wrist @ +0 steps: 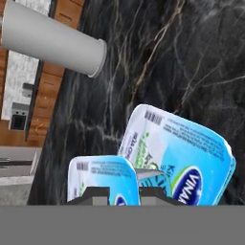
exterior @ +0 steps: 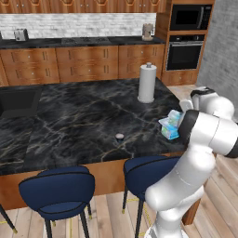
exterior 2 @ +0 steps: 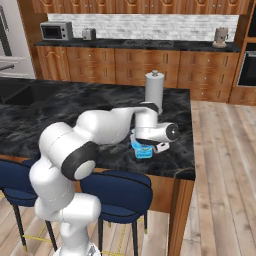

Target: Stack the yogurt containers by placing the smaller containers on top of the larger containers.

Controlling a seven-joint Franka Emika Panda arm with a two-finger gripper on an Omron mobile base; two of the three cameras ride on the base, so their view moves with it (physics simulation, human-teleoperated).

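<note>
Gripper: my two-finger gripper (wrist: 123, 195) sits low centre of the hand view; I cannot tell its opening or whether it holds anything
Small pack: small light-blue-and-white squarish yogurt pack (wrist: 98, 179), lower left, at the fingertips
Large pack: teal-blue and white boxy yogurt pack (wrist: 184, 153), lower right, just beside it on the black marble counter (exterior: 79, 121)
Handling: I judge both light, thin-walled, slick; take hold across opposite side walls, gently

Home kitchen. Dark marble island counter (exterior: 79, 125) with blue bar stools (exterior: 58, 191) tucked under it. Wooden cabinets (exterior: 83, 62) along back wall, white brick backsplash (exterior: 79, 24). Built-in wall oven (exterior: 184, 52), microwave (exterior 2: 56, 31), toaster (exterior: 20, 34), paper-towel roll (exterior: 147, 83). Plank floor (exterior 2: 220, 175).
</note>
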